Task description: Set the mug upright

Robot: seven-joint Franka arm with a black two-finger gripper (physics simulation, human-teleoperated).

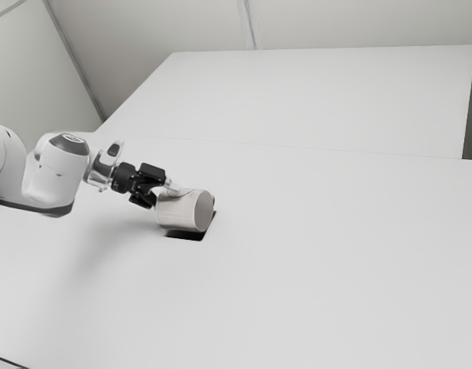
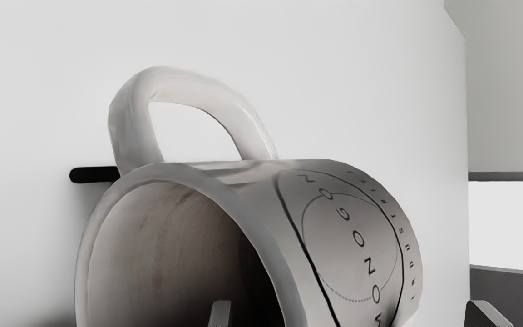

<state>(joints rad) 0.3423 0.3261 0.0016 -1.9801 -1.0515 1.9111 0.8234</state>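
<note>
Broadly, pale walls [image 1: 128, 31] stand behind everything, and below them spreads the white worktop [image 1: 313, 269], smooth and plainly lit. From the exterior view's left comes the arm [image 1: 59, 173], white with grey trim, reaching low over the worktop toward the exterior view's right. At its end is the black claw [image 1: 161, 193], right at one end of the mug [image 1: 178, 211].

The mug lies on its side on the worktop, not upright. Its open mouth faces the claw, and its round base faces the exterior view's right. Pale and glossy outside, it is darker and brownish within, with faint streaks along the inner wall. Its handle [image 2: 127, 122], a thick loop, stands out sideways from the body. On the outer wall is a dark printed design [image 2: 350, 245], with circles and the letters of "MONOGON" inside a rounded outline.

The claw is open, its two fingers set wide apart. One fingertip [image 2: 220, 313] shows against the mug's dark mouth; the other [image 2: 481, 314] is outside, apart from the printed wall. Smallest is a black strip [image 2: 91, 175] by the handle's foot; what it is, I cannot tell.
</note>
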